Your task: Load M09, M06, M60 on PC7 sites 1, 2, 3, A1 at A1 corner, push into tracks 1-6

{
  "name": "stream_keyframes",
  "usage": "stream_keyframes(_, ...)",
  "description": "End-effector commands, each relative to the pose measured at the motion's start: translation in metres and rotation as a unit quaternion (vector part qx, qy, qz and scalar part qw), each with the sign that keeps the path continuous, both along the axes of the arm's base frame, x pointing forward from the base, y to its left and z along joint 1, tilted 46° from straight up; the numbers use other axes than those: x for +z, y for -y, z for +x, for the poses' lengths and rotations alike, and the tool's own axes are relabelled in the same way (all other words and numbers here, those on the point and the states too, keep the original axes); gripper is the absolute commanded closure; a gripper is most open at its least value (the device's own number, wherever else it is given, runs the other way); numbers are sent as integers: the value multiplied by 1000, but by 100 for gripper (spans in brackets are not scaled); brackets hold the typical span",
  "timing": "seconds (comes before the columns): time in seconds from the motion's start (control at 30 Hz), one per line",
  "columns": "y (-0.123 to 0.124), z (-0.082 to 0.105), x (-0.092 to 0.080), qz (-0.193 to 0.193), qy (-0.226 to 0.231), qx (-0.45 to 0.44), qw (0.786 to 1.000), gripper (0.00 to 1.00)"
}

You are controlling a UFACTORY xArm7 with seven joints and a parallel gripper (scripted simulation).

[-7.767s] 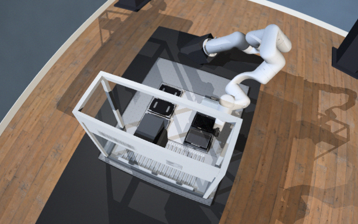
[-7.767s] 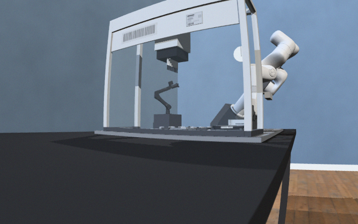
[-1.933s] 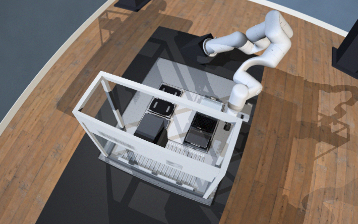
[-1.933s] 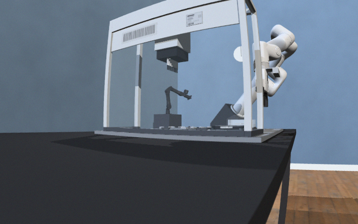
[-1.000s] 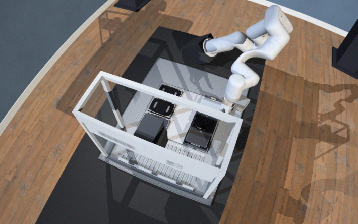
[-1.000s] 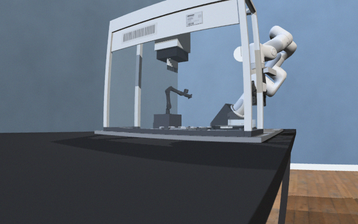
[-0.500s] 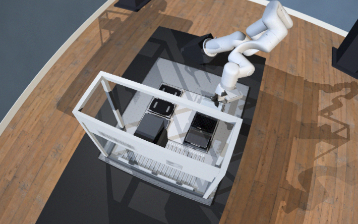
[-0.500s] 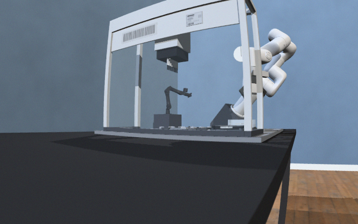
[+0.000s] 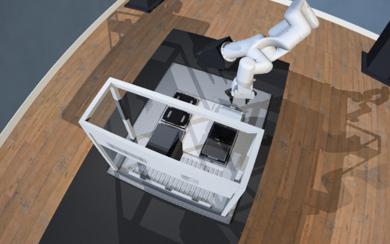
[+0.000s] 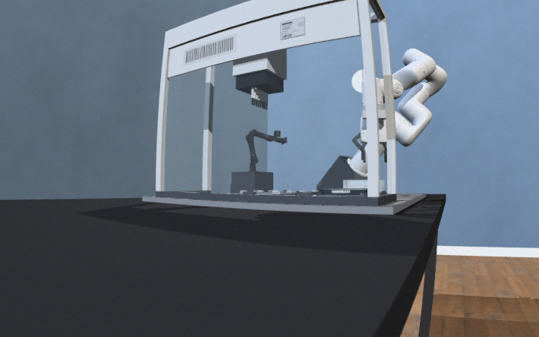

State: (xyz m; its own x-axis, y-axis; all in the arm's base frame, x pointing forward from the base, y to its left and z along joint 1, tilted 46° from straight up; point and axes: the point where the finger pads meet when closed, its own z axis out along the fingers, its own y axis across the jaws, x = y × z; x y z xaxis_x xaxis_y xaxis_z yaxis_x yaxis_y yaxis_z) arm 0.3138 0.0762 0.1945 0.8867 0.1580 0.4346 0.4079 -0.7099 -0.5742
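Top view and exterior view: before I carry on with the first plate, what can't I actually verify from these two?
- Plate labels and A1 corner marks: too small in both views.
- Track numbers on the apron: too small to read in the top view.
- Pale plate nearest the arm: partly crossed by the frame's top bar in the top view.
- End effector: the corner post partly covers it in the exterior view.
- Lamp: not discernible.
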Motion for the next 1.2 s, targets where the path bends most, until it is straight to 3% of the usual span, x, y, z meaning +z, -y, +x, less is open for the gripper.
stream_keyframes(0.0, 7, -11, -7, 8, -33, -37, 999, 18)
stream_keyframes(0.27, 16, -34, -23, 33, -112, -118, 986, 18)
stream_keyframes(0.77, 16, -34, -23, 34, -113, -119, 986, 18)
stream_keyframes(1.17, 5, -31, -35, 34, -113, -119, 986, 18)
